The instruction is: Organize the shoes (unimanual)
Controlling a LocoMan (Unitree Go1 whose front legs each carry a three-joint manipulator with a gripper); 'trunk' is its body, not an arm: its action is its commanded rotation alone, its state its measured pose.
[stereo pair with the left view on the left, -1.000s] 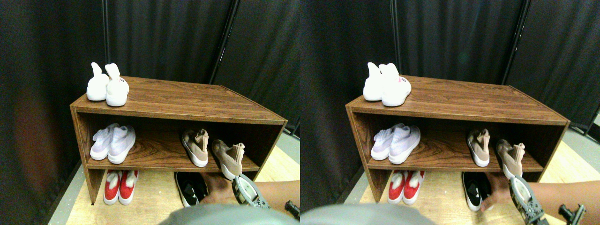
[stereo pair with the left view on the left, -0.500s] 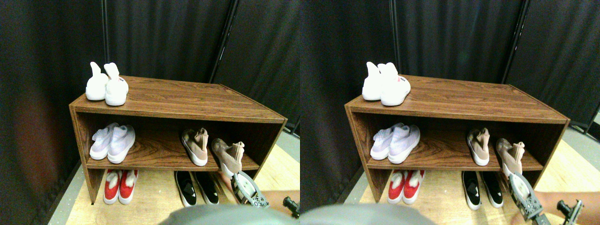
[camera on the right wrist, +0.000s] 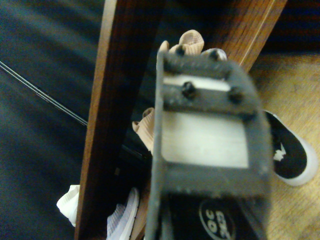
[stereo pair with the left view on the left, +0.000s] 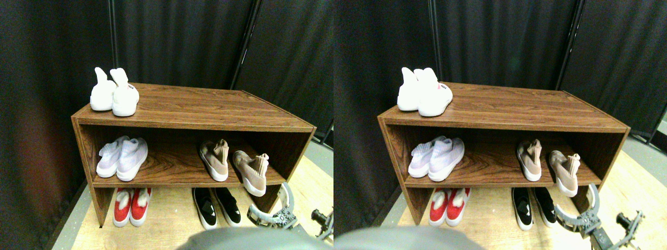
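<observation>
While our claw [stereo pair with the left view on the left: 271, 208] hung with its jaws spread wide and empty, low before the rack's [stereo pair with the left view on the left: 193, 112] right end, the tan shoes [stereo pair with the left view on the left: 233, 164] sat on the middle shelf [stereo pair with the left view on the left: 172, 177], slightly apart, the right one angled with its toe over the shelf edge.

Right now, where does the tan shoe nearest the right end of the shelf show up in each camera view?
Stereo pair view: the tan shoe sits on the middle shelf, rightmost, toe over the front edge.
Wrist view: probably the ribbed tan collar peeking past the end effector's dark jaw frame; I cannot tell for sure which of the pair it is.
Shared landmark: the black shoe on the floor.
</observation>
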